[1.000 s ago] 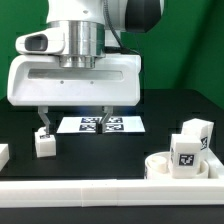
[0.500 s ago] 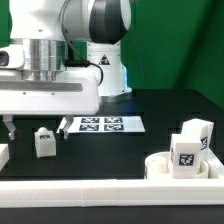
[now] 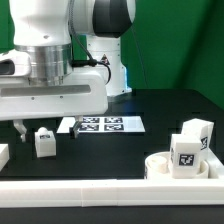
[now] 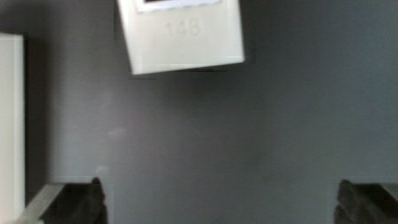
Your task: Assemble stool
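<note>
Our gripper (image 3: 47, 129) has its jaws wide apart, and nothing is between them. In the wrist view we see only bare black table (image 4: 231, 130) between the fingers (image 4: 75, 200). One small white leg (image 3: 43, 142) stands on the table close by the jaws, not touching them. The marker board (image 3: 100, 124) lies behind it. Well apart, on the exterior view's right, sits the round seat (image 3: 158, 165) with two more legs (image 3: 187, 150) standing on it.
</note>
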You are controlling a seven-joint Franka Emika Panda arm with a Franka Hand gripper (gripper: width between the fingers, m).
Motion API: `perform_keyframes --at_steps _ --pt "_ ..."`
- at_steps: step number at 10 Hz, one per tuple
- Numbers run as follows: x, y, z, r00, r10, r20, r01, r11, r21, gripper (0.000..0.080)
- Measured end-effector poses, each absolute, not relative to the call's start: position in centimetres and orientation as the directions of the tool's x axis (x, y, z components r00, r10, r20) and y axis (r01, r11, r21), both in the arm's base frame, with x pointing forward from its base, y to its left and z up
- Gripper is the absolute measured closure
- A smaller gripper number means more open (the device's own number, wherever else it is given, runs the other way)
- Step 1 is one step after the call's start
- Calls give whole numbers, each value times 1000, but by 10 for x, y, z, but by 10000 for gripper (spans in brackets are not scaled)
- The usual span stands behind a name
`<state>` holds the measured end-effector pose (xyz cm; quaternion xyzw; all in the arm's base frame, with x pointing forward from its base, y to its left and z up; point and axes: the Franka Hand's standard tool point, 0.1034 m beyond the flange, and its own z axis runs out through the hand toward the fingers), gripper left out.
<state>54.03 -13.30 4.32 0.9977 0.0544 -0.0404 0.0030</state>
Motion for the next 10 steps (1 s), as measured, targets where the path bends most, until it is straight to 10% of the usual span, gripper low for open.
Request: perform_keyframes --at_steps 8,10 --pt "514 -123 41 848 77 -525 36 -995 -88 151" --pt "522 -131 41 855 105 -507 109 -994 -22 151"
